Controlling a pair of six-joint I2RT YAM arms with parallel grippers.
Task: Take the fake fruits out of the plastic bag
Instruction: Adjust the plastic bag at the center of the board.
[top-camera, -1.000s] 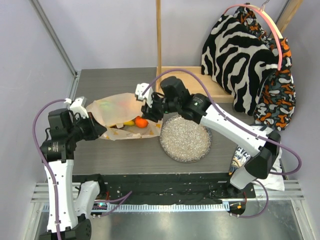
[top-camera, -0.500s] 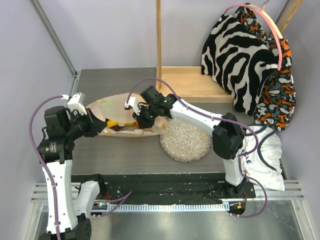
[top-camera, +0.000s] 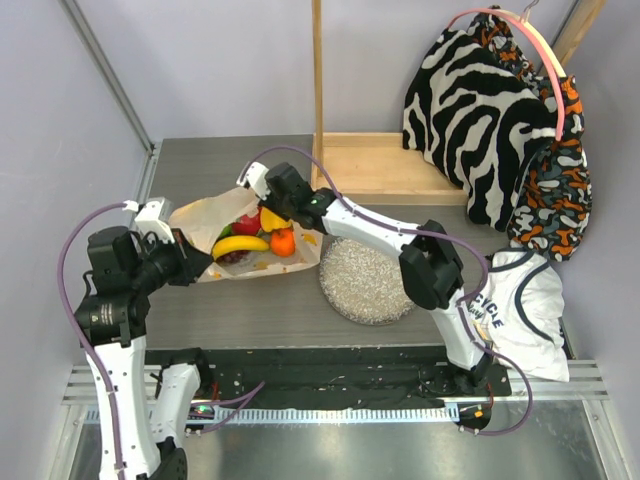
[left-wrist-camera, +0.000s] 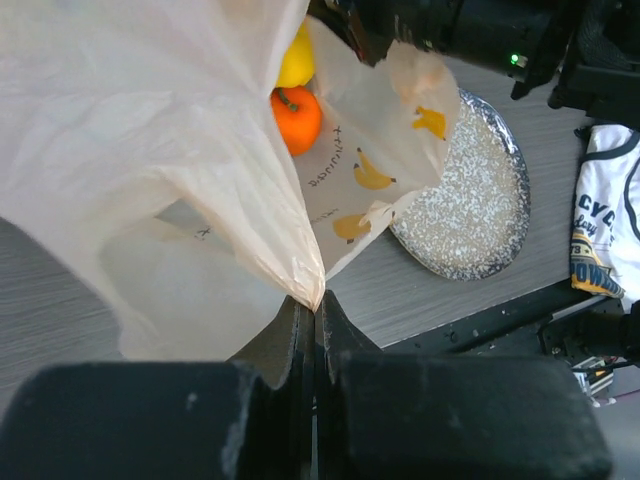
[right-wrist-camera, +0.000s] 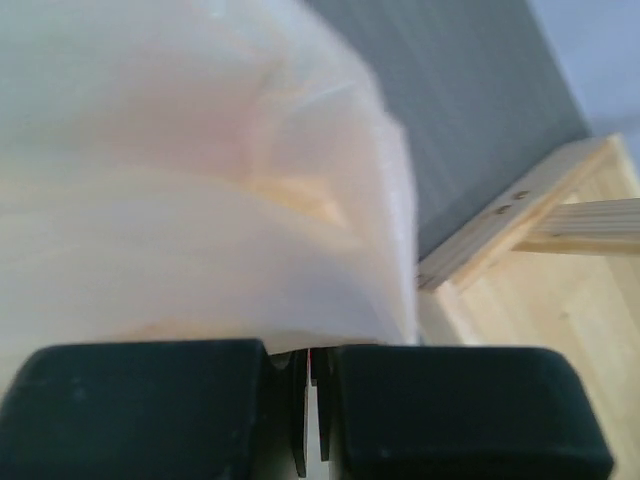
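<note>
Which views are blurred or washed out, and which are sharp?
Right wrist: the plastic bag covers most of the frame, pale and out of focus. Left wrist: near bag folds overexposed, the orange and grey plate fairly sharp. Top external: even light, everything sharp.

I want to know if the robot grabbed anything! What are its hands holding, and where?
Only the left gripper pinches the plastic bag, at its left edge; the right gripper is shut and empty, under the bag's far flap.
</note>
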